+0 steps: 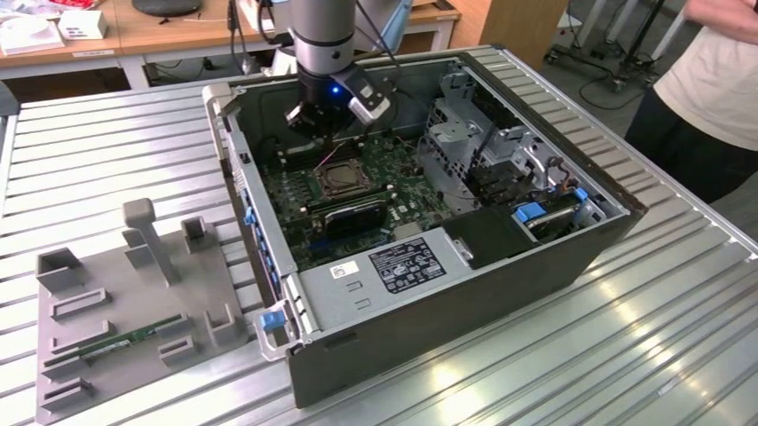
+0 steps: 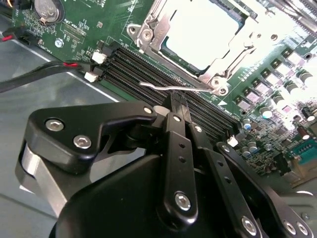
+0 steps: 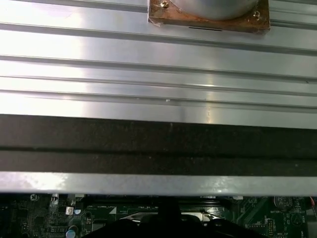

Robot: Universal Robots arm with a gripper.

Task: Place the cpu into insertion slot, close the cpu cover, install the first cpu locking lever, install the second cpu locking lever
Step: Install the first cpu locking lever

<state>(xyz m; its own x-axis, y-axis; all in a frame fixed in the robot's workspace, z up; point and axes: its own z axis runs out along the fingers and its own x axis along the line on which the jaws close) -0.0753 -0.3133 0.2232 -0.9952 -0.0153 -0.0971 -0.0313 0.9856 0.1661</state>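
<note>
In the exterior view the gripper (image 1: 318, 124) is seen lowered into an open case (image 1: 474, 293) that stands on a ribbed metal table (image 1: 119, 151). It is held just above the slot (image 1: 335, 177) on the green board (image 1: 391, 160).

In the second wrist view the cpu (image 2: 203, 32) is seen seated in the slot, its pale metal top showing through the window of the cover (image 2: 148, 29). The cover is laid flat around the cpu. A thin wire lever (image 2: 158, 87) is slanted out from the cover's near corner, over the black memory slots (image 2: 129, 69).

The gripper (image 2: 176, 101) is seen with its fingers (image 2: 174, 111) brought together, their tip right at the lever. Whether the lever is clamped or only touched cannot be told.

On the exterior view's left a grey fixture (image 1: 119, 293) is set on the table, and a green memory stick (image 1: 119, 342) is laid in it. A person (image 1: 711, 89) is seen standing at the exterior view's right.
</note>
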